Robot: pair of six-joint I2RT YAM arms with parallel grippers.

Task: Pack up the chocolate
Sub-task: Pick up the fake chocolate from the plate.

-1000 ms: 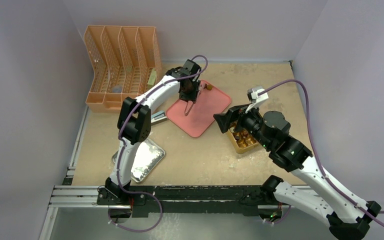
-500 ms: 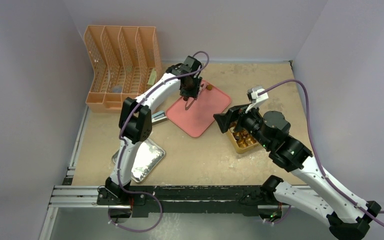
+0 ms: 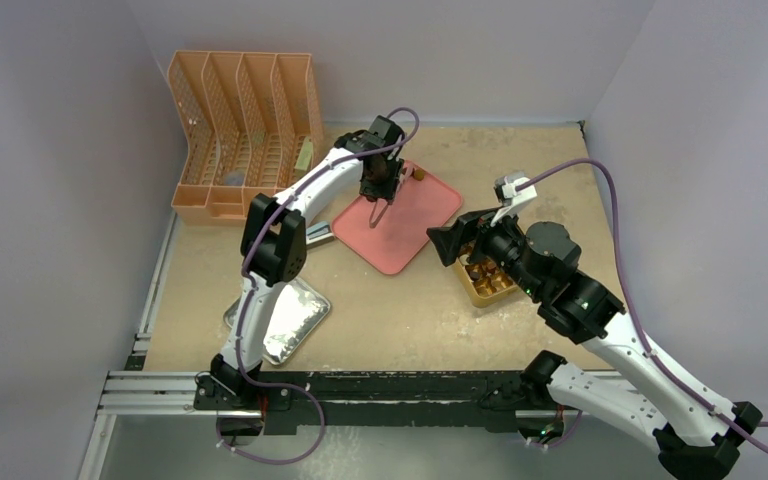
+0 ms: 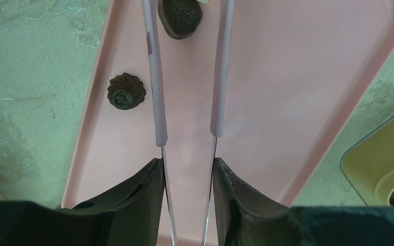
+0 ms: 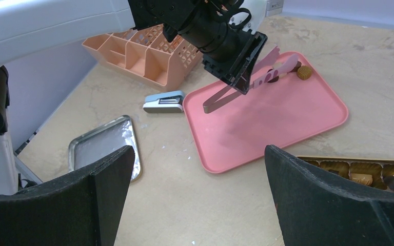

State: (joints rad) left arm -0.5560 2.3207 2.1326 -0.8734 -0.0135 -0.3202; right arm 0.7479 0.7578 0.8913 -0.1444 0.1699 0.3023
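On pink tray point(image 4: 297, 77), near its edge, two dark pieces: swirled chocolate point(image 4: 126, 91) lies just left of tongs point(image 4: 159, 102), round chocolate point(image 4: 180, 18) sits between tong tips, contact unclear. Left gripper point(image 4: 187, 169) clamped on tongs, tong arms slightly apart. Right gripper point(image 5: 197, 154) spread wide above table point(image 5: 390, 77), beside gold box point(image 5: 338, 161) holding brown chocolates point(image 5: 361, 171) in cells. Stapler point(image 5: 163, 101) lies just left of pink tray

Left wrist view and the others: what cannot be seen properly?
- Left wrist view: the top edge cuts the dark chocolate between the tongs, and their tips; grip unclear.
- Right wrist view: the gold box is cut by the right edge and partly behind the right jaws.
- Top view: the right arm covers part of it.
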